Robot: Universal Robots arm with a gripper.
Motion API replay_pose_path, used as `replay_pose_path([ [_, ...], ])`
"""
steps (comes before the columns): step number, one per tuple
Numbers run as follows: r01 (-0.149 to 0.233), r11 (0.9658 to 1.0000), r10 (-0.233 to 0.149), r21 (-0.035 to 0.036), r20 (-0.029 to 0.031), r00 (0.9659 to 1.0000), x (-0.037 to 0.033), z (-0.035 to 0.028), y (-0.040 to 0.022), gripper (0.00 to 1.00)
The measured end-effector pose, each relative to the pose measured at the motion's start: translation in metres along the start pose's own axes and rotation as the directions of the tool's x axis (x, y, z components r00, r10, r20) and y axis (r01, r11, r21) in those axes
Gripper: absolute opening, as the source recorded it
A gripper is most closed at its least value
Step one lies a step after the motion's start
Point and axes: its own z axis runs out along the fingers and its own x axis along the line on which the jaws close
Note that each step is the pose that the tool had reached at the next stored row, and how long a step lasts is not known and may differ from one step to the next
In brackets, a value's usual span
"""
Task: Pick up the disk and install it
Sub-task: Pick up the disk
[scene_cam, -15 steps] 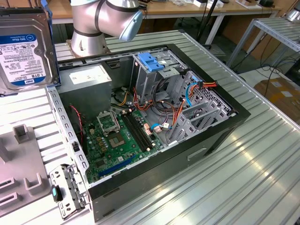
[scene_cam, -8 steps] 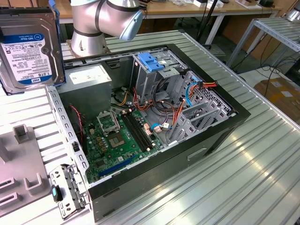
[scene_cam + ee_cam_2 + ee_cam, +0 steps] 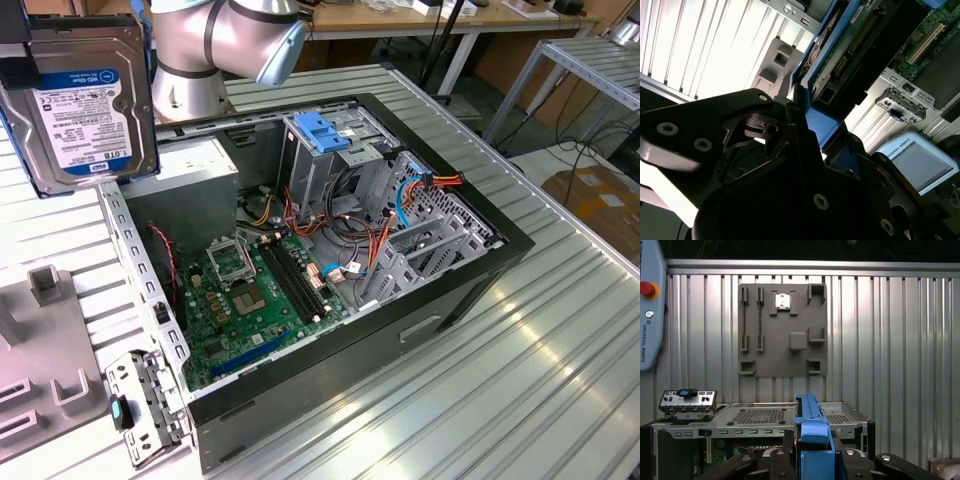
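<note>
Disk (image 3: pixel 90 100) clamped by its blue carrier rails between the closed fingers of the gripper (image 3: pixel 812 452), aloft at the exterior view's upper left. Hangs clear of the ribbed table (image 3: pixel 540 340) and of the open computer case (image 3: pixel 330 385), near the case's power-supply box (image 3: pixel 190 165). Runs off the frame's edge along one side in the exterior view, with the gripper there largely cut away. Presents a thin blue edge (image 3: pixel 812 422) in the first wrist view, label hidden; shows its circuit-board underside (image 3: pixel 850 45) in the second wrist view, partly masked by the black gripper housing. Stands upright, long axis near vertical and slightly tilted, label facing the exterior camera.
</note>
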Motion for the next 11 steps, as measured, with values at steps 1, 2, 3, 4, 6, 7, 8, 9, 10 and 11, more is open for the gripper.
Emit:
replay_pose_path([
  [1, 0.000, 1.0000, 0.000, 0.0001, 0.0001, 1.0000, 0.0000, 0.0000, -0.0024, 0.37],
  [2, 0.000, 1.0000, 0.000, 0.0000, 0.0000, 1.0000, -0.0001, 0.0000, -0.0056, 0.37],
  [3, 0.000, 1.0000, 0.000, 0.0000, 0.0000, 1.0000, -0.0001, -0.0001, -0.0078, 0.37],
  [4, 0.000, 1.0000, 0.000, 0.0000, 0.0000, 1.0000, -0.0001, -0.0001, -0.0094, 0.37],
  [6, 0.000, 1.0000, 0.000, 0.0001, 0.0000, 1.0000, -0.0002, -0.0001, -0.0132, 0.37],
  [7, 0.000, 1.0000, 0.000, 0.0000, 0.0000, 1.0000, -0.0002, -0.0002, -0.0151, 0.37],
  [8, 0.000, 1.0000, 0.000, 0.0000, 0.0000, 1.0000, -0.0002, -0.0002, -0.0168, 0.37],
  [9, 0.000, 1.0000, 0.000, 0.0000, 0.0000, 1.0000, -0.0002, -0.0002, -0.0191, 0.37],
  [10, 0.000, 1.0000, 0.000, 0.0000, 0.0000, 1.0000, -0.0003, -0.0002, -0.0207, 0.37],
  [11, 0.000, 1.0000, 0.000, -0.0001, -0.0001, 1.0000, -0.0003, -0.0003, -0.0247, 0.37],
])
